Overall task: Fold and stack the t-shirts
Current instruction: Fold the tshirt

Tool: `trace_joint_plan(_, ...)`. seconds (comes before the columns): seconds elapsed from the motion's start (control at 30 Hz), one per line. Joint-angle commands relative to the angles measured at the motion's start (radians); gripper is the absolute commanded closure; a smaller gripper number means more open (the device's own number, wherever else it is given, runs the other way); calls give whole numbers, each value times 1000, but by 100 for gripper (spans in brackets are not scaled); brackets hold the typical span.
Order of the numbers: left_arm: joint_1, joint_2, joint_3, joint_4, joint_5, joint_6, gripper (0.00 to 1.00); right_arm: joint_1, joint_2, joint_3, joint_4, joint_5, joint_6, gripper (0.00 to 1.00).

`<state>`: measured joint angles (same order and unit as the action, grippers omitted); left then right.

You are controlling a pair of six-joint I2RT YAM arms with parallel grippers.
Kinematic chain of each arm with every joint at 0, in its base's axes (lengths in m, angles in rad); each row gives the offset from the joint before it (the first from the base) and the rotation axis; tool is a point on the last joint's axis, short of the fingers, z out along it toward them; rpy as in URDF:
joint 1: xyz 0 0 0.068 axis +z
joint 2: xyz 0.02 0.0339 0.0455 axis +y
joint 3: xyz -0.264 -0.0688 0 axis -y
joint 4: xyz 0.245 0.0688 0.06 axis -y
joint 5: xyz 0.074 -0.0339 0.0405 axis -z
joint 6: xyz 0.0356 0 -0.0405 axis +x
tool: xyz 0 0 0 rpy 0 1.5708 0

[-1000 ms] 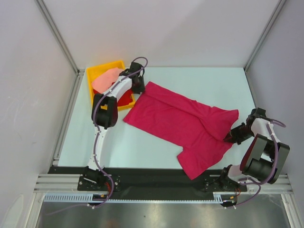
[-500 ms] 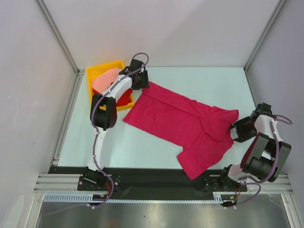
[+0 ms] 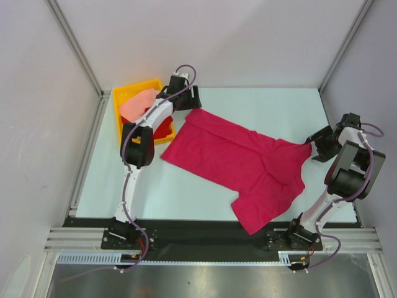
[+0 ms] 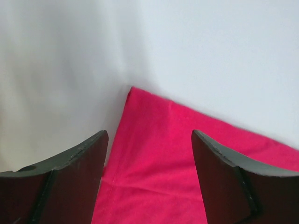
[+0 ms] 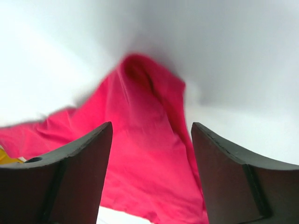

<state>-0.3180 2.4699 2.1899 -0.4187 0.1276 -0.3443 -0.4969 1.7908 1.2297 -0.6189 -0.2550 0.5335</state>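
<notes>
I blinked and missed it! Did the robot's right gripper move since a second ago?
Yes. The right gripper pulled off the magenta-crimson cloth t-shirt and swung back toward the far right corner of the pale table, jaws open.

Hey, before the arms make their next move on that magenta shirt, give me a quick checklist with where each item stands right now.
1. Magenta shirt within the white table: not ok, its near end overlaps the dark front strip.
2. Magenta shirt lying smooth: not ok, creased toward its right end.
3. Left pincer open and empty, at the shirt's far corner: ok.
4. Right pincer open and empty, at the shirt's right end: ok.
5. Pale pink shirt and red shirt in the yellow bin: ok.
</notes>
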Motion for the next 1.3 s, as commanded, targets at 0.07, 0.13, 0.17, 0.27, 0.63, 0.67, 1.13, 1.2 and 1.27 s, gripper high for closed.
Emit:
trace_joint_plan(0.07,19,60,65,98,44,-55,23,-6,68,85,57,-26,-72,30)
trace_joint_plan(0.13,20,72,65,110,52,-76,25,-6,102,112,51,-26,-98,37)
trace_joint_plan(0.17,20,75,64,118,53,-91,25,-6,116,128,41,-29,-112,40)
trace_joint_plan(0.27,20,72,45,130,40,-102,26,-3,145,171,27,-23,-144,48)
trace_joint_plan(0.63,45,119,42,170,101,-226,26,-12,242,275,-44,-15,-175,46)
trace_joint_plan(0.67,46,123,42,173,102,-231,26,-12,239,265,-38,-18,-172,47)
trace_joint_plan(1.13,65,161,37,193,162,-295,64,-26,239,237,-18,-27,-159,74)
trace_joint_plan(1.2,68,164,36,199,165,-308,69,-29,232,226,-12,-27,-161,80)
trace_joint_plan(1.27,72,169,33,208,171,-324,76,-37,226,212,4,-21,-158,93)
